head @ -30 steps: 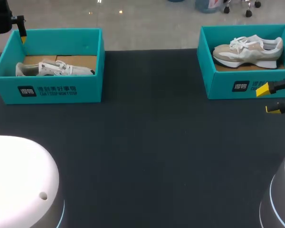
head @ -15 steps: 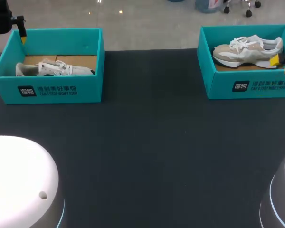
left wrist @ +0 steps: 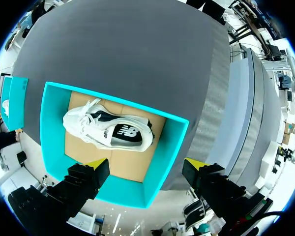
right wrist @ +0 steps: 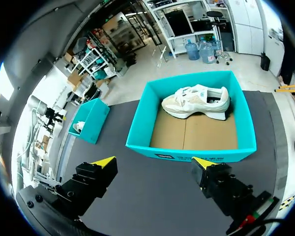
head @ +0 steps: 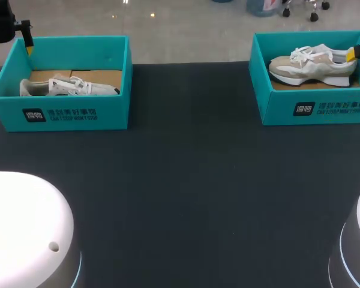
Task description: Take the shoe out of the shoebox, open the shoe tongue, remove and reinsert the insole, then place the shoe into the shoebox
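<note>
From above, the beige shoe (head: 312, 63) lies in the right box (head: 312, 108), not yet taken out. The left gripper (left wrist: 146, 164) hangs wide open and empty over the left box (left wrist: 173, 142) (a white shoe (left wrist: 108, 132) inside). The right gripper (right wrist: 154, 164), also spread and empty, faces its box, probably lining up the pick

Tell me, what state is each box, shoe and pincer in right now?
Left shoebox: open, lidless, shoe inside.
Left shoe: upright on its sole.
Right shoebox: open, lidless, shoe inside.
Right shoe: upright on its sole.
Left pincer: open, empty.
Right pincer: open, empty.
</note>
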Available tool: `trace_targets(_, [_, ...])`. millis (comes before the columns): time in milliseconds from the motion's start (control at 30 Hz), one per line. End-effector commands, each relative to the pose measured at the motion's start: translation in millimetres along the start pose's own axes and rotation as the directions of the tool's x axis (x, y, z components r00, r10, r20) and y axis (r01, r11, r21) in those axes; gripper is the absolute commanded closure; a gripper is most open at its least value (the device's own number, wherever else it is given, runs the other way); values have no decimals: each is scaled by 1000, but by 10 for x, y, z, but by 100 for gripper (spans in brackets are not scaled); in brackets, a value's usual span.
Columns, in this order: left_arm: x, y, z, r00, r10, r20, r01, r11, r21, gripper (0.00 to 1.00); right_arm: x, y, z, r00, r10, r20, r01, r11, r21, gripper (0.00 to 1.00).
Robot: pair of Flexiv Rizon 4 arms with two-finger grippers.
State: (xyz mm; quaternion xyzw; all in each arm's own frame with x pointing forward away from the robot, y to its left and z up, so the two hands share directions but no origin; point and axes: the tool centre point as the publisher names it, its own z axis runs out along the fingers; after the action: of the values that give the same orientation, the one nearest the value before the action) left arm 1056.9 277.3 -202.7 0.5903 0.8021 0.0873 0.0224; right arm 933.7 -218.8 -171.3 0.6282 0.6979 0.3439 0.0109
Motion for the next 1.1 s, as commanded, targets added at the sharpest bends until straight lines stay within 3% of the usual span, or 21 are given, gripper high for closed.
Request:
trace_targets(33, [3, -9, -7, 1000, 0, -1, 0, 1000, -2, 0, 9, 40, -3, 1000, 2, 8, -2, 1000, 26, 0])
trace_targets(300, [3, -9, -7, 1000, 0, -1, 0, 1000, -2, 0, 9, 40, -3, 1000, 2, 8, -2, 1000, 26, 0])
trace_targets(333, [3, -9, -7, 1000, 0, -1, 0, 1000, -2, 0, -28, 54, 62, 998, 2, 63, -3, 1000, 21, 0])
trace_targets(433, [3, -9, -7, 1000, 0, -1, 0, 1000, -2, 0, -175, 199, 244, 978, 12, 210, -8, 1000, -16, 0])
trace_targets(733, [3, -9, -7, 1000, 0, -1, 0, 1000, -2, 0, -627, 812, 653, 911, 129, 392, -113, 992, -64, 0])
trace_targets(933, [3, -9, -7, 1000, 0, -1, 0, 1000, -2, 0, -936, 1039, 850, 892, 175, 417, -164, 984, -64, 0])
trace_targets(1100, [3, -9, -7, 1000, 0, -1, 0, 1000, -2, 0, -936, 1039, 850, 892, 175, 417, -164, 984, -64, 0])
